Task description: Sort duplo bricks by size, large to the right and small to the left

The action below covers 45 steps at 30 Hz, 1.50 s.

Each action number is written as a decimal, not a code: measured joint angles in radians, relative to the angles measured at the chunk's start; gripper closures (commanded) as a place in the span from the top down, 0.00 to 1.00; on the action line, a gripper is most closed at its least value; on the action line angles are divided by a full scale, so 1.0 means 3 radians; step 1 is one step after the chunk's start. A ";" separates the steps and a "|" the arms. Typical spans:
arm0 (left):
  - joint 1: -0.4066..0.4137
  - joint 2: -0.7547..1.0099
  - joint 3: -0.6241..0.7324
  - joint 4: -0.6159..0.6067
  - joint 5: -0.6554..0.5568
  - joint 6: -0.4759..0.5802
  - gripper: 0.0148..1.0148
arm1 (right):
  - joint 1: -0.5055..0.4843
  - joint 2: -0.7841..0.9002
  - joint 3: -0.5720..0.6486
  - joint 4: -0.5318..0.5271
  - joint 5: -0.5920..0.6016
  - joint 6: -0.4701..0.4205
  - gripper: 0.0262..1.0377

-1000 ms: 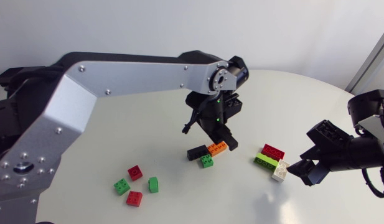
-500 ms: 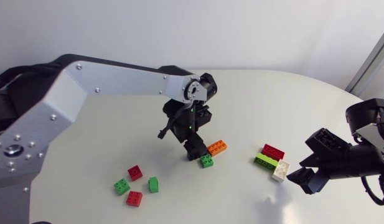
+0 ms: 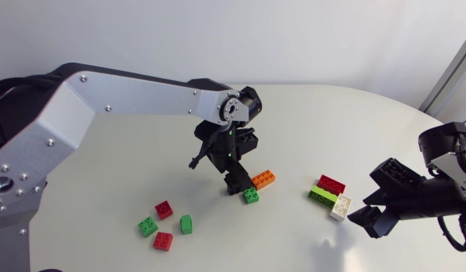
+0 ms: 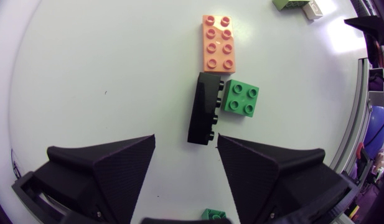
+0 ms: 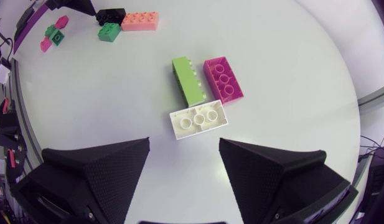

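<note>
White table (image 3: 353, 128) holds four small bricks (image 3: 162, 241) at lower left. At lower right, the right gripper (image 3: 366, 215) hangs spread beside a white brick (image 3: 341, 206), a lime brick (image 3: 321, 196) and a red brick (image 3: 331, 183). Mid-frame, the left gripper (image 4: 185, 138), fingers apart, hovers over a black brick (image 4: 205, 109) lying beside a green brick (image 4: 241, 99) and an orange brick (image 4: 218, 42).

Head view: fixed high above the bench (image 3: 331, 121), looking down on all of it from afar. Left wrist view: aimed almost straight down from close by, past the left fingers (image 4: 104, 173) at the black brick (image 4: 204, 109), orange brick (image 4: 218, 43) and small green brick (image 4: 240, 98) just ahead of them. Right wrist view: aimed down and forward past the right fingers (image 5: 95, 174), white brick (image 5: 198, 120) near ahead; same black, orange and green cluster shared with both other views, here far ahead.
</note>
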 measured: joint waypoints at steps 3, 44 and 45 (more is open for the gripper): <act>0.0000 0.0010 0.0001 0.0000 0.0062 0.0097 0.64 | 0.0000 0.0000 0.0000 0.0000 -0.0001 0.0001 0.77; -0.0549 0.0261 0.0909 -0.0451 0.0305 0.0445 0.25 | -0.0193 -0.0066 -0.0048 -0.0011 -0.0025 -0.0149 0.77; -0.0652 0.0278 0.0984 -0.0459 0.0324 0.0445 0.25 | -0.0193 -0.0080 -0.0048 -0.0017 -0.0025 -0.0149 0.77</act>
